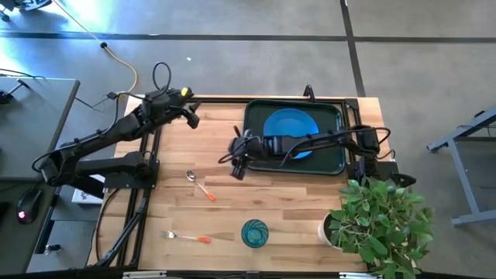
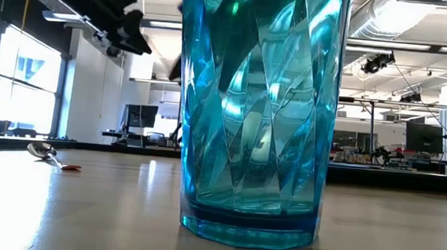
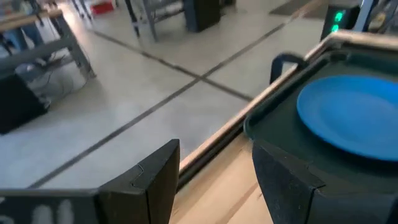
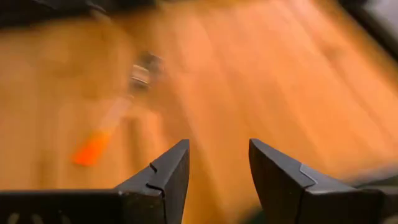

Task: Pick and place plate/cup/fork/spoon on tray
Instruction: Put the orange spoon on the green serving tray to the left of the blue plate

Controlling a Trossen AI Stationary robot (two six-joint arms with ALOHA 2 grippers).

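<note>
The bright-blue plate (image 1: 291, 126) lies flat on the dark tray (image 1: 333, 163) at the table's far right; both show in the left wrist view, the plate (image 3: 351, 115) on the tray (image 3: 280, 127). The teal cup (image 1: 254, 232) stands upright near the front edge and fills the low view (image 2: 260, 112). The spoon (image 1: 198, 184) lies on the table, also in the low view (image 2: 52, 154) and blurred in the right wrist view (image 4: 118, 115). The fork (image 1: 186, 236) lies front left. My right gripper (image 1: 237, 161) (image 4: 217, 168) is open and empty, just left of the tray. My left gripper (image 1: 191, 116) (image 3: 214, 180) is open at the far edge.
A potted green plant (image 1: 380, 221) in a white pot stands at the table's front right corner. The right arm reaches across the tray and over the plate. Bare wood lies between the spoon, the fork and the tray.
</note>
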